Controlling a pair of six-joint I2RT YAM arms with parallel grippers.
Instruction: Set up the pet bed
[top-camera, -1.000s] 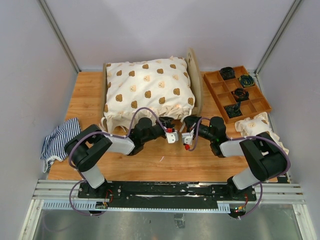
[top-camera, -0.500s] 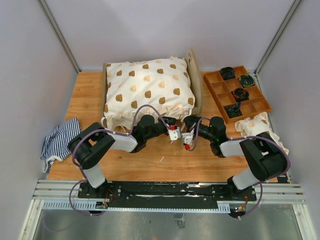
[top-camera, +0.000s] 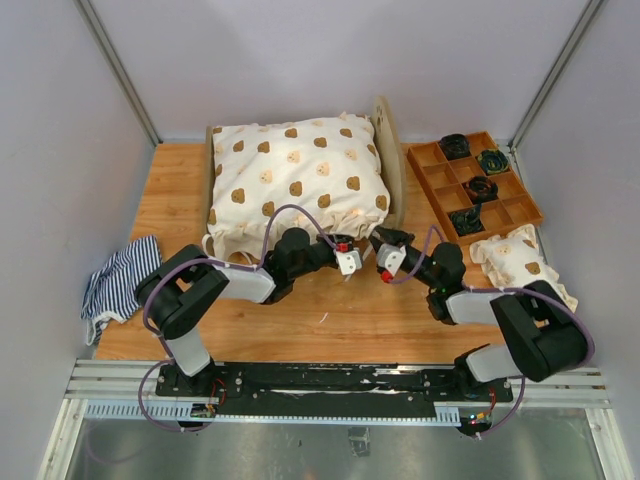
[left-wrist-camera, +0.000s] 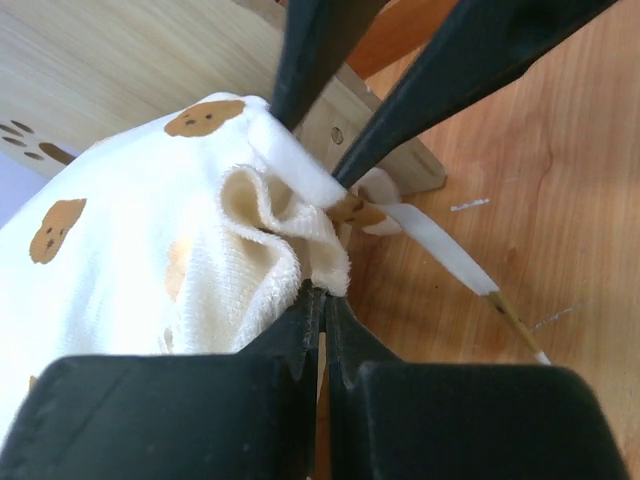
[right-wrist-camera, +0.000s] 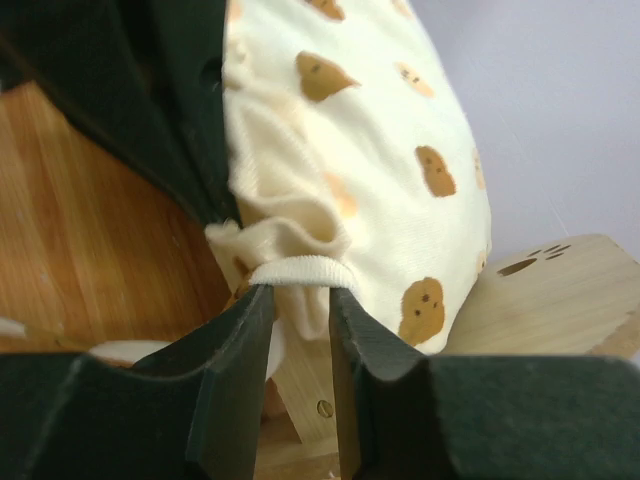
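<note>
The pet bed stands at the back middle, a plywood frame with its headboard on the right. A plump cream bear-print cover fills it. At the cover's near right corner, my left gripper is shut on the gathered cream edge. In the left wrist view its tips pinch that ruffle, and a white tie trails onto the table. My right gripper faces it from the right, open. Its fingers straddle loose fabric, with a white band across the tips. The paw-print headboard shows behind.
A brown compartment tray with dark items sits at the back right. A small bear-print cloth lies in front of it. A navy-striped cloth lies at the table's left edge.
My left gripper closed on the cover's gathered corner. My right gripper let go and opened, its arm shifting right.
</note>
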